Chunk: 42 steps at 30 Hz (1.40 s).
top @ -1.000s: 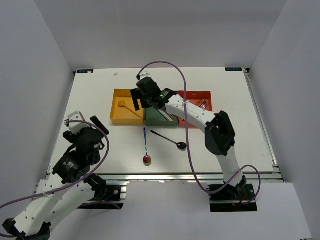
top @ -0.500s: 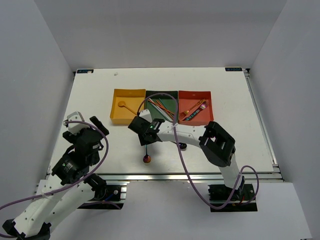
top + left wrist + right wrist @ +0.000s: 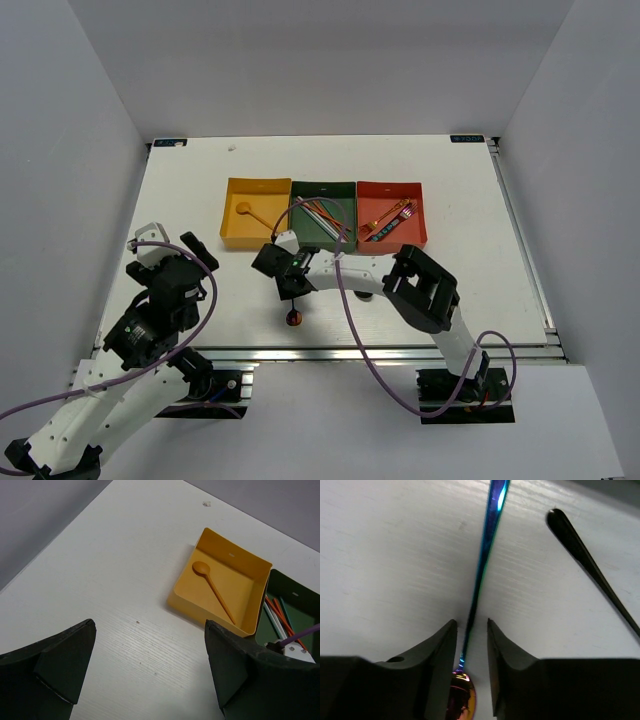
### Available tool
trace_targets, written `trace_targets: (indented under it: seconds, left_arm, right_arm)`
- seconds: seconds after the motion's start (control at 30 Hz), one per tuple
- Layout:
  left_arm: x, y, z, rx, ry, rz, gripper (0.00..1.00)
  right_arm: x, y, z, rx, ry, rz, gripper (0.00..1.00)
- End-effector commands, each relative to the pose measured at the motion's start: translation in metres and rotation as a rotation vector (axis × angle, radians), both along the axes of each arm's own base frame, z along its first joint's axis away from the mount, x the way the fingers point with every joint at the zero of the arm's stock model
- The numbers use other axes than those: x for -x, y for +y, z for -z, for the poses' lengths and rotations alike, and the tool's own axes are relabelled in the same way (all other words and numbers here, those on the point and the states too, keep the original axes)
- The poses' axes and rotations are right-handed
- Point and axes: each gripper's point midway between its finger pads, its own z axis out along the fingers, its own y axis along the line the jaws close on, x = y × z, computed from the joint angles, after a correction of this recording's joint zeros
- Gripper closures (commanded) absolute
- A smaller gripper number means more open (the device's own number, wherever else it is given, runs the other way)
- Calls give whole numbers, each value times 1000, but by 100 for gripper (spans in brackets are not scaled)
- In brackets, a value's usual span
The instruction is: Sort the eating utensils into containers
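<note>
— Where's the spoon (image 3: 487, 545)?
— Slim, glossy, blue-purple; it lies flat on the grained white tabletop (image 3: 395, 555), its handle between the right tool's (image 3: 470, 625) barely parted dark jaws.
— And the left tool (image 3: 149, 630)?
— Spread wide apart.

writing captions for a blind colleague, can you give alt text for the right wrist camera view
The right end effector hangs low over a white table, its two dark fingers straddling the slim blue handle of a spoon whose shiny purple-gold bowl shows between them. A black utensil handle lies apart at upper right.
</note>
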Motion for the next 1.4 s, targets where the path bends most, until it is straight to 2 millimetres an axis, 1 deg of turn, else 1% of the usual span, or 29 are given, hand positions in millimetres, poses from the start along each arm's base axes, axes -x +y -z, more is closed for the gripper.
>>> trace_targets:
  seconds: [0.0, 0.07, 0.13, 0.2, 0.23, 0.27, 0.3, 0.33, 0.43, 0.47, 0.5, 0.53, 0.57, 0.6, 0.63, 0.7, 0.77, 0.8, 0.97, 1.07, 1.1, 1.13, 1.2, 1.23, 1.3, 1.33, 1.37]
  left_arm:
    - [0, -1, 2, -4, 0, 7, 2]
    - [0, -1, 2, 1, -3, 8, 2]
    - [0, -1, 1, 1, -6, 10, 2]
    - [0, -1, 2, 0, -4, 10, 2]
    - [0, -1, 2, -1, -3, 10, 2]
    - [0, -1, 1, 2, -6, 10, 2]
    - [0, -1, 2, 1, -4, 10, 2]
    - [1, 0, 1, 2, -6, 10, 2]
    - [1, 0, 1, 4, -9, 9, 2]
    - [1, 0, 1, 2, -8, 7, 2]
    - [1, 0, 1, 3, -7, 7, 2]
    - [1, 1, 0, 5, -11, 4, 2]
    - [1, 1, 0, 5, -11, 2, 2]
    - [2, 1, 0, 6, -12, 2, 2]
    - [2, 2, 0, 6, -12, 1, 2]
    - [2, 2, 0, 6, -14, 0, 2]
    - [2, 2, 0, 7, -15, -1, 2]
    - [2, 2, -1, 7, -15, -1, 2]
    - [3, 4, -1, 7, -16, -9, 2]
    - [4, 6, -2, 13, -23, -21, 2]
    - [5, 8, -3, 13, -28, -28, 2]
    - [6, 9, -4, 18, -33, -32, 2]
    - [7, 10, -5, 26, -44, -35, 2]
    - [8, 11, -5, 26, -44, -35, 2]
    - [8, 11, -5, 28, -47, -35, 2]
    - [8, 10, -5, 29, -46, -32, 2]
    - [7, 10, -4, 26, -43, -30, 2]
  right_arm:
    - [0, 0, 8, 30, -8, 61, 66]
    - [6, -2, 15, 25, 11, 58, 74]
    - [13, -4, 25, 14, 34, 61, 76]
    - [18, -11, 35, 28, 53, 66, 85]
    - [20, -13, 37, 26, 59, 76, 90]
    - [22, -14, 35, 19, 57, 76, 96]
    - [24, -14, 35, 14, 53, 78, 97]
    - [26, -17, 36, 16, 48, 83, 100]
    - [29, -12, 24, -10, 26, 64, 100]
    - [30, -7, 16, -35, 19, 48, 100]
    - [36, 0, 11, -69, 41, 18, 100]
    - [38, 12, 6, -133, 43, -19, 100]
    - [41, 22, -10, -194, 37, -76, 100]
    - [47, 30, -18, -248, 61, -118, 100]
    - [48, 41, -36, -332, 38, -155, 100]
    - [48, 46, -48, -369, 29, -196, 100]
    - [43, 48, -63, -381, -4, -214, 100]
    - [41, 48, -66, -377, -12, -217, 100]
    - [26, 49, -86, -394, -62, -231, 100]
    - [5, 53, -104, -413, -126, -257, 100]
    - [-13, 57, -122, -424, -181, -273, 100]
    - [-22, 60, -125, -423, -191, -286, 100]
    - [-40, 65, -142, -444, -213, -312, 100]
    - [-63, 70, -158, -455, -264, -334, 100]
    - [-85, 75, -174, -483, -281, -384, 100]
    - [-100, 86, -187, -491, -326, -442, 100]
    - [-107, 94, -192, -512, -334, -487, 100]
